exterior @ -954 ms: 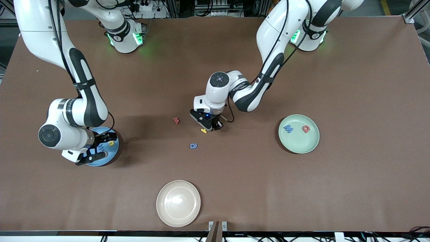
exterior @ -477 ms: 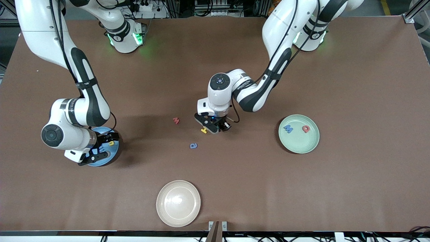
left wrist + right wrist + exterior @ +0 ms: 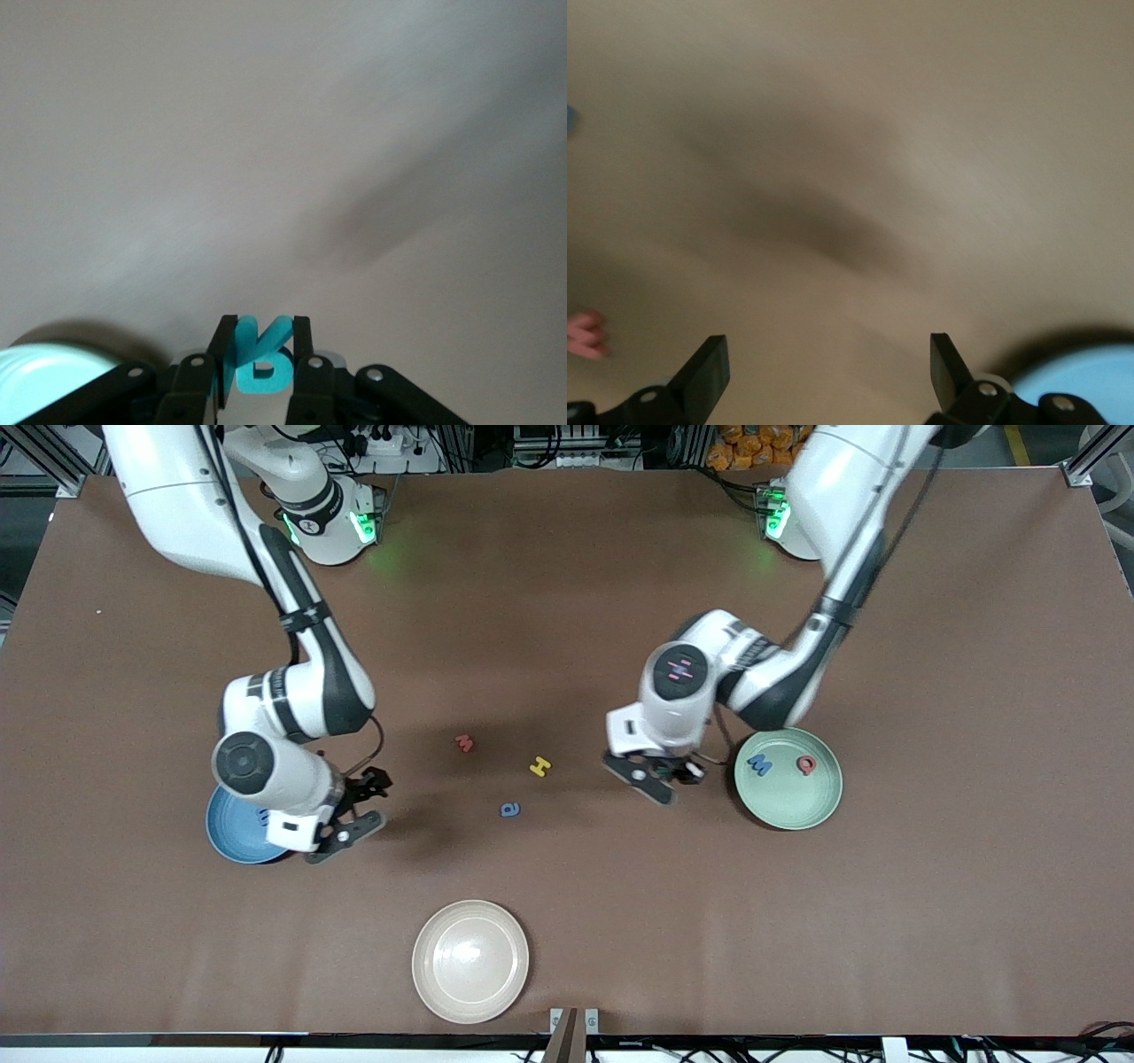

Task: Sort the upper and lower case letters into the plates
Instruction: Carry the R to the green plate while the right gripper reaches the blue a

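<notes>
Two claws: both up off the brown table [image 3: 567,602], neither touching it.
Left claw [image 3: 660,778]: over bare table just beside the pale mint green round plate [image 3: 802,810], pinching a small teal foam letter [image 3: 259,359] by its side edges between its fingers [image 3: 301,354]; looks like a capital R, so probably bound for that plate.
Grip reason: flat foam squeezed by its side edges, lying flat between the jaws, so it can drop flat once let go.
Mint plate load: blue foam M [image 3: 760,763] and red foam Q [image 3: 806,764] lying flat inside, apart from each other; reads as the capitals plate.
Right claw [image 3: 359,813]: fingers spread wide and empty, hanging over the table just beside the sky blue round plate [image 3: 232,834], toward the right arm's end; likely free for another small letter.
Blue plate: partly hidden under the right arm; only a blue scrap of a letter shows, contents otherwise not readable.
Loose on table: red foam m [image 3: 464,742], yellow foam H [image 3: 539,766], and blue foam a [image 3: 510,810] nearer the front camera than both, all mid-table between the two arms.
Cream-beige plate [image 3: 470,960]: nearest the front camera, nothing in it, seemingly no part in the sort.
Progress guess: roughly half sorted, three loose plus one in hand.
</notes>
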### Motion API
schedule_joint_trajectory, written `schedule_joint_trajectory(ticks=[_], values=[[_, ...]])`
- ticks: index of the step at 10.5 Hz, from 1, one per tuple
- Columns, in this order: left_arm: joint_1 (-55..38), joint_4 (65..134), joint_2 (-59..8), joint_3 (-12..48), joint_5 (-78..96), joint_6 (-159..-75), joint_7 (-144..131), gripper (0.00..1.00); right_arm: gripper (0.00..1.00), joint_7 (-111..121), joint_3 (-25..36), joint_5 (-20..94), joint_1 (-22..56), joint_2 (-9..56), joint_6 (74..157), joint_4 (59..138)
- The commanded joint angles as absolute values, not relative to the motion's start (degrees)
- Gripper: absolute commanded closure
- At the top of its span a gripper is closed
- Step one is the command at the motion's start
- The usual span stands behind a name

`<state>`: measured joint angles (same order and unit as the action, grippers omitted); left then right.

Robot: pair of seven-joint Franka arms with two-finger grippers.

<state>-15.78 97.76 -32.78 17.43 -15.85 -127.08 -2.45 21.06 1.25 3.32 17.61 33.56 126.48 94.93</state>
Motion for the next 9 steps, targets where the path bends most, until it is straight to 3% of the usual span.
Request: schedule_joint_trajectory(ticks=[1,3,6,7,8,9], values=[[1.33,107.55,-28.21,26.77,-15.38,-127.79,4.8,0.93,0.0,29.31,-0.26,3.43,19.41,37.95,131.2,90.72],[11.56,111.17,-28.13,31.36,-16.17,-128.5,9.91,0.93,0.0,35.75,-0.18,3.08,22.66,40.77,132.01,88.08],[16.6,116.1,-29.17,31.73,-18.18,-137.09,13.96,0.92,0.0,38.76,-0.18,2.55,29.34,44.2,131.75,84.3],[17.48,115.93,-29.7,31.73,-19.24,-137.2,14.84,0.85,0.0,38.85,-0.18,2.46,31.36,45.34,131.75,83.5],[17.58,115.84,-29.71,31.73,-19.33,-137.2,15.38,0.65,0.0,39.54,-0.18,2.46,32.07,46.74,131.75,82.28],[17.58,115.58,-29.71,31.73,-19.25,-137.2,16.08,0.3,0.0,42.51,-0.18,2.55,32.17,48.5,131.49,80.0]])
